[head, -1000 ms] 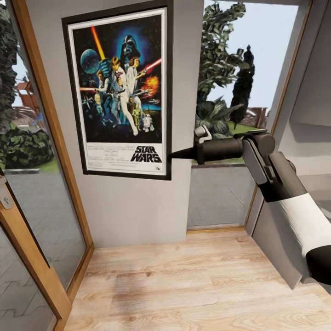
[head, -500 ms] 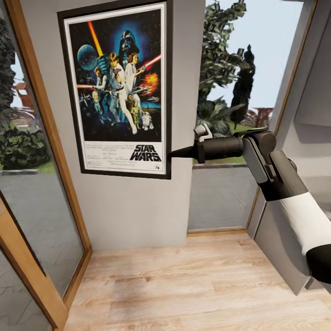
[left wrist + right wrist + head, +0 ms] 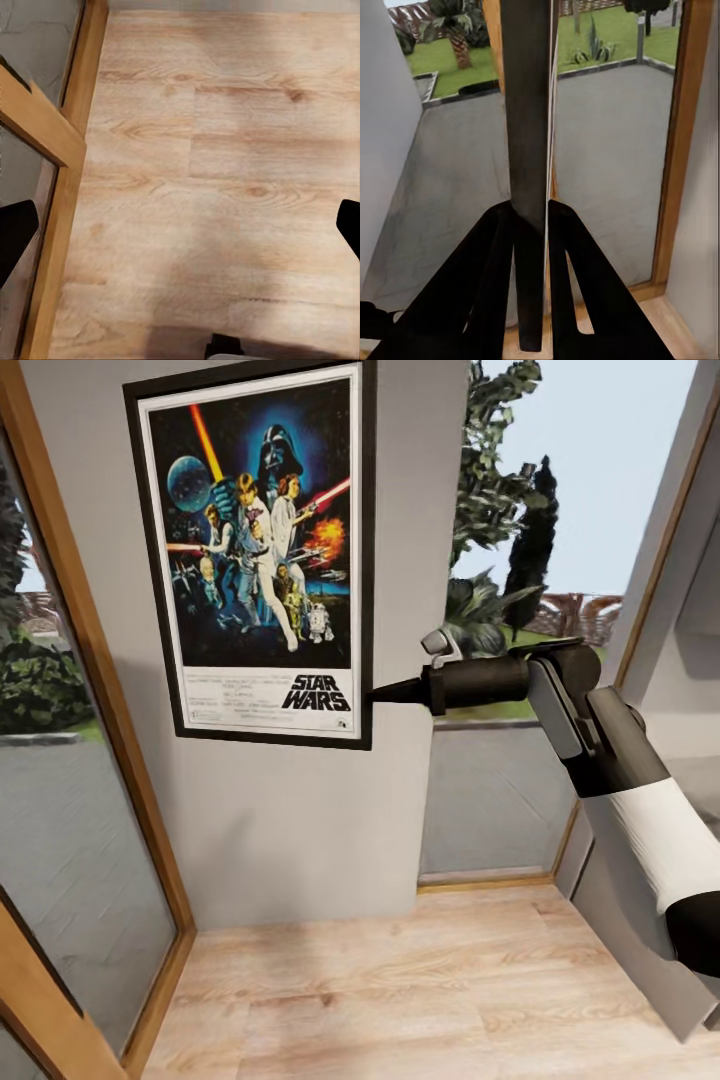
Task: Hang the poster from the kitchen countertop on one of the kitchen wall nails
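Poster (image 3: 262, 550) placement is being shown against a grey wall section (image 3: 300, 820), upright, between a wood-framed glass door (image 3: 90, 760) on one side and a window (image 3: 540, 610) with trees and a paved yard beyond on the other. Its lower right edge is being gripped by the right gripper (image 3: 378, 696), whose dark pointed fingers are being held closed on the black frame just beside the "STAR WARS" title. In the right wrist view, the poster (image 3: 529, 150) is being seen edge-on as a thin dark strip, and it is being pinched between the two black fingers (image 3: 484, 285), which are being kept narrow around it. The right arm (image 3: 620, 780) is being extended from the lower right, its black and white links angled up toward the wall. The left gripper's fingertips (image 3: 16, 236) are being shown wide apart at opposite edges of the left wrist view, with nothing between them, above a light wooden floor (image 3: 217, 172) beside the door's wooden frame (image 3: 52, 135).
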You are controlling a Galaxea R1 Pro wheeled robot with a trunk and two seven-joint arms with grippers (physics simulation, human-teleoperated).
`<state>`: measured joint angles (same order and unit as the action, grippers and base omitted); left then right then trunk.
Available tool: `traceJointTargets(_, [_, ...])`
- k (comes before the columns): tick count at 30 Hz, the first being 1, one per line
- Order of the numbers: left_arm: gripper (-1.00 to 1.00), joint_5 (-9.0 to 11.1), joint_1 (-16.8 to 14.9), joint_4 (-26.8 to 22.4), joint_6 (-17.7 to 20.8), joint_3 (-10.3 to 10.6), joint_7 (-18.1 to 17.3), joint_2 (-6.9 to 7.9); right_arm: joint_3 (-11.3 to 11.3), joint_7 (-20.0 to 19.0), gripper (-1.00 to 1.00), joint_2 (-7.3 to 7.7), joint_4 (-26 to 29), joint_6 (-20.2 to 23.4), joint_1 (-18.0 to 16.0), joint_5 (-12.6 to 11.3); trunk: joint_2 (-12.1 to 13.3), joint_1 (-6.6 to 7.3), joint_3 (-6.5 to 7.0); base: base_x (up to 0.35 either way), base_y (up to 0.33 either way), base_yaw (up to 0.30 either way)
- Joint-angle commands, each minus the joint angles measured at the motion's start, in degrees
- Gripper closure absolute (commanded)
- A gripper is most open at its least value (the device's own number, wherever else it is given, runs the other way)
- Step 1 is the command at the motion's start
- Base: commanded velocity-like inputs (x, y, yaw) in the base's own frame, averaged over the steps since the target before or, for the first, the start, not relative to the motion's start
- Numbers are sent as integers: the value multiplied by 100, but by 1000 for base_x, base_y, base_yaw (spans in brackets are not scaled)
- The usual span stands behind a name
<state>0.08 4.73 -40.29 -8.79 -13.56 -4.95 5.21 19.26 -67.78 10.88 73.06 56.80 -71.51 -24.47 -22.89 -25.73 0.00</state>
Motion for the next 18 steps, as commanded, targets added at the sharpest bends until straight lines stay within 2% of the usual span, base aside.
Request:
traceJointTargets(1, [-100,1,1,-1,-9,-19,-42,-3,8,-8,100,3,-2,33,-4,-23,-2,-5,0,321,175,0])
traceJointTargets(13, [-100,-6,1,17,4,-16,-40,-3,8,-8,100,2,-2,33,-1,-23,-2,-5,0,316,184,0])
traceJointTargets(18, [-100,-8,1,20,9,-23,-33,-3,8,-8,100,2,-2,33,-3,-23,-2,-5,0,132,45,0])
